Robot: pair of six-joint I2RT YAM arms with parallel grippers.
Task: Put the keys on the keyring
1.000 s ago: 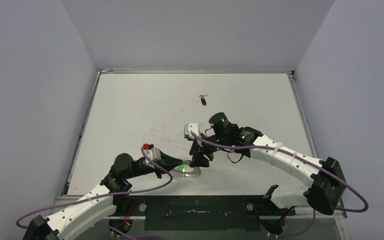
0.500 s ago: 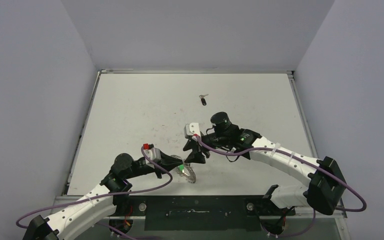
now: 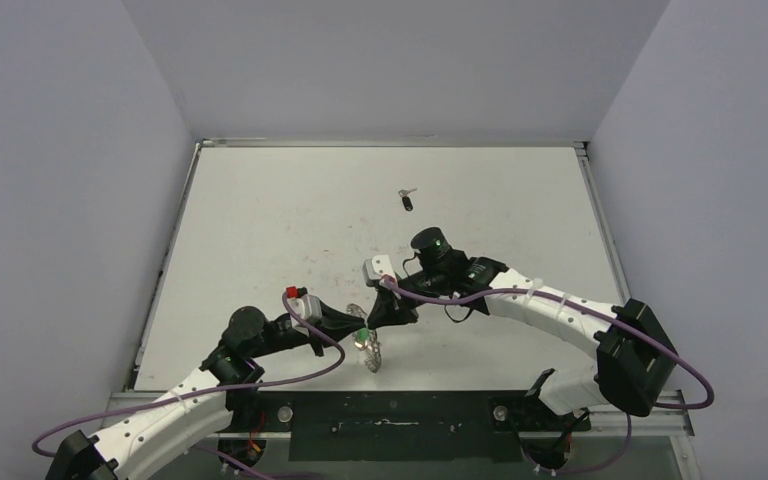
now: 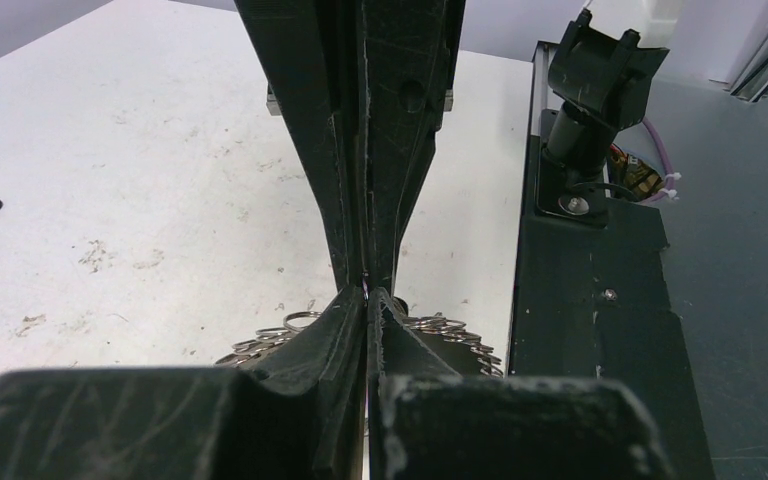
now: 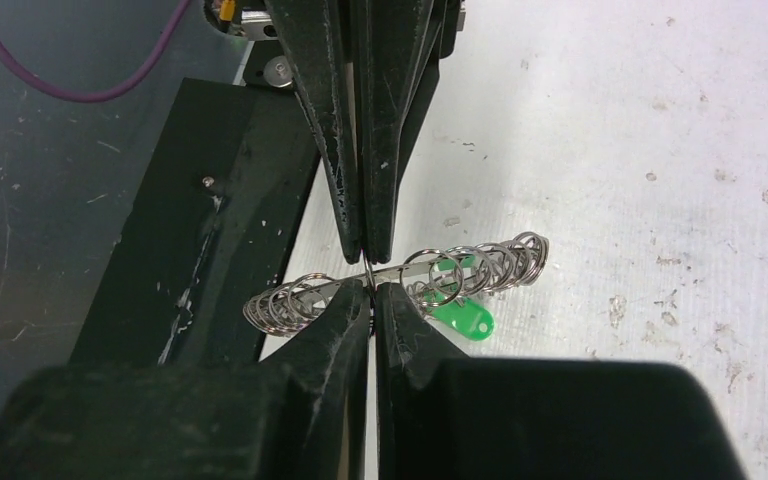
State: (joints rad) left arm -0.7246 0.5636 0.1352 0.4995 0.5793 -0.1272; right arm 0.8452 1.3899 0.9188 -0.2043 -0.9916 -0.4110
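At the bottom centre of the right wrist view, right claw (image 5: pixel 372 292): fingers pressed together on the thin wire rim of the keyring (image 5: pixel 415 272).
left claw (image 4: pixel 368 298): likewise clamped on the keyring. Its tips meet the right claw's tips nose to nose. In both wrist views one pair of black fingers rises from the bottom edge and the other comes down from the top, in line.
keyring: pinched between the two claws at the lower middle of the overhead view, standing on edge rather than lying flat. Its small looped rings fan out to either side of the pinch in the right wrist view. Whether its lowest part touches the surface cannot be told.
green tag (image 5: pixel 465 318): hangs among the ring's loops, just right of the pinch and below the wire.
keys (image 3: pixel 406 200): lying on the surface in the upper middle of the overhead view, well apart from the keyring and both claws. A black head and a silver part show, but they are too small to tell whether one or two lie there.
surface (image 3: pixel 260 220): white, with dark scuff marks.
base plate (image 5: pixel 160 250): black, along the surface's near edge, at the left of the right wrist view.
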